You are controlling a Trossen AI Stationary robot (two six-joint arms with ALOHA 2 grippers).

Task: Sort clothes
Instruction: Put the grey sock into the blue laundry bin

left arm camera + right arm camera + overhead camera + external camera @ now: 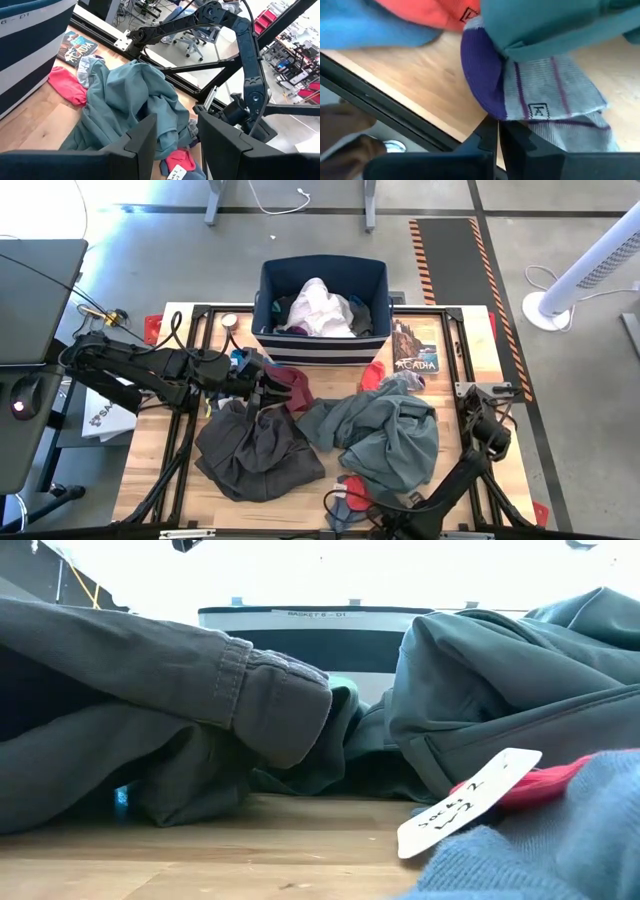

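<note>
1. The right gripper [497, 131] had its two dark fingers closed, nearly touching, at the edge of a small grey sock with purple stripes and a purple toe [540, 97]. Whether any of the sock's fabric was actually pinched between them could not be told.
2. That sock lay on the pale wooden desk [430, 75] near its front edge, partly under the hem of a grey-green cotton shirt [385, 435], with a small red and blue sock [395, 20] just beside it.
3. The left gripper [175, 135] hung over the middle of the desk with its fingers partly apart and nothing between them, pointing across the shirt.
4. Below and beside the left arm, a pair of dark grey-brown trousers [255, 450] lay crumpled on the left half of the desk, and a maroon cloth piece [293, 385] sat near the left gripper.
5. At the back stood a navy fabric bin with white stripes [320, 345], already holding a white garment [320, 310].
6. The step in hand appeared to be the pick-up of the small sock. The next move would call for a lift that confirms the sock comes up, free of the shirt's hem, before it is carried off to be sorted.
</note>
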